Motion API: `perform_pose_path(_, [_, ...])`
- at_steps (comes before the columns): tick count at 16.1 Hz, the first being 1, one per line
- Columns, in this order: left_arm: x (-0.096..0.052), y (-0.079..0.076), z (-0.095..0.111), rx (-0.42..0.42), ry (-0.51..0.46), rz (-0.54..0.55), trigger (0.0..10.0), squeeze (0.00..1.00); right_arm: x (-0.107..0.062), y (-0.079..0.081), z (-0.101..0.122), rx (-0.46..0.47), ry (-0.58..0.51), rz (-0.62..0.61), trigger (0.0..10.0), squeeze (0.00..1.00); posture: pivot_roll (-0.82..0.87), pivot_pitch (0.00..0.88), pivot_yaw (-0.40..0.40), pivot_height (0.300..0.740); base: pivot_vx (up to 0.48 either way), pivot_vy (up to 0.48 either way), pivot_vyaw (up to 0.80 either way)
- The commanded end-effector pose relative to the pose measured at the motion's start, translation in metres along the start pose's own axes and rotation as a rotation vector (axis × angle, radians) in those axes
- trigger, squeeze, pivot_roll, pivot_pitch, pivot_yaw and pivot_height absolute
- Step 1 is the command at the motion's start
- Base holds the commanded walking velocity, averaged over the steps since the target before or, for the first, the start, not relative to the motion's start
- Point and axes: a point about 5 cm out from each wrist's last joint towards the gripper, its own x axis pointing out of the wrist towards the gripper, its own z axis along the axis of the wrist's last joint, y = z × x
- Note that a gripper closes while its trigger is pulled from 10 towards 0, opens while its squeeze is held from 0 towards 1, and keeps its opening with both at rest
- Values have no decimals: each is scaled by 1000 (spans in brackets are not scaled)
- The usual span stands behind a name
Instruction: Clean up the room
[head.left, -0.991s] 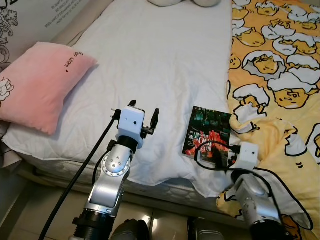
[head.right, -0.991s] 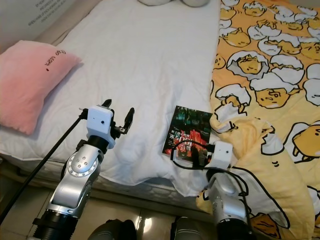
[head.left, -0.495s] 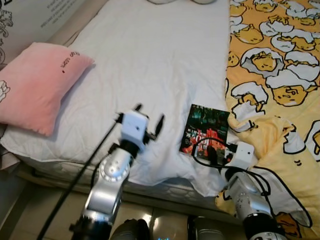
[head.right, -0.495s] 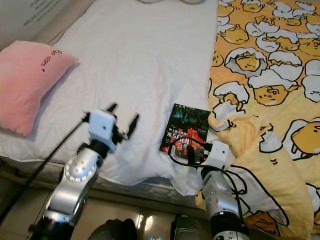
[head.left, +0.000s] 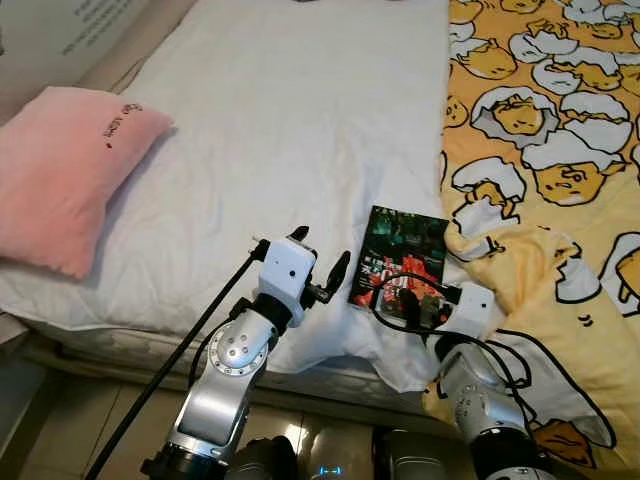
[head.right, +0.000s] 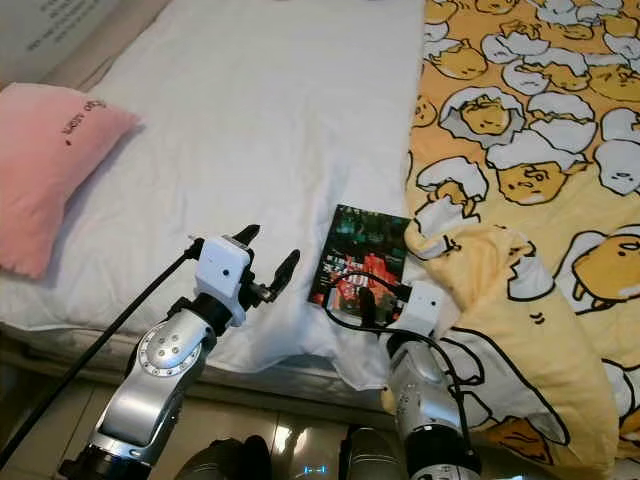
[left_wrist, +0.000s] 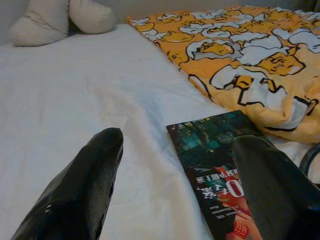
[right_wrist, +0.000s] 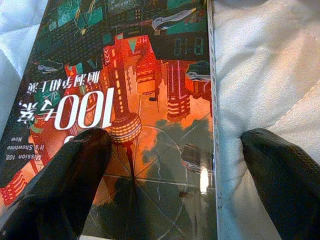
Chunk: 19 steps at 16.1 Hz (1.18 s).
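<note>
Here, book (head.left: 402, 257) glossy, red-teal cover.

Book (head.left: 403, 257) lies on bed (head.left: 300, 120) near front edge; blanket (head.left: 540, 150) to its right, touching; pillow (head.left: 60, 170) far left; left claw (head.left: 318, 262) just left of book.

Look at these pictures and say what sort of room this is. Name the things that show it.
Most likely a bedroom. A bed with a white sheet spans the view, a pink pillow lies on it, and a yellow cartoon quilt covers its right side. A book lies near the edge.
</note>
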Motion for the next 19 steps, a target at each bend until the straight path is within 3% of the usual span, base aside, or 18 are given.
perform_pose_path(1, [-3, -12, -1, -22, 26, -92, 10000, 0, -2, 21, -16, 16, 69, 79, 10000, 0, -85, 196, 67, 740, 0, 0, 0])
perform_pose_path(4, [-10, -28, -11, -15, 92, -209, 10000, 0, -9, 35, -25, 33, 97, 112, 10000, 0, -85, 197, 62, 740, 0, 0, 0])
perform_pose_path(7, [-10, -26, -12, -17, 104, -209, 10000, 0, -17, 44, -35, 41, 130, 126, 10000, 0, -88, 199, 59, 740, 0, 0, 0])
perform_pose_path(10, [-9, -26, -12, -19, 115, -209, 10000, 0, -15, 43, -40, 71, 163, 103, 10000, 0, -86, 199, 62, 740, 0, 0, 0])
perform_pose_path(11, [-8, -25, -13, -19, 119, -211, 10000, 0, -13, 42, -44, 119, 193, 87, 3412, 0, -84, 200, 64, 740, 0, 0, 0])
perform_pose_path(12, [-8, -25, -13, -14, 124, -214, 10000, 0, -10, 42, -47, 167, 228, 85, 0, 0, -86, 201, 64, 740, 0, 0, 0])
perform_pose_path(13, [-8, -25, -14, -12, 126, -213, 10000, 0, -8, 45, -48, 203, 251, 94, 0, 0, -83, 202, 65, 740, 0, 0, 0])
perform_pose_path(19, [-8, -22, -14, -1, 134, -203, 10000, 0, 0, 52, -37, 189, 251, 135, 0, 0, -75, 191, 63, 740, 0, 0, 0])
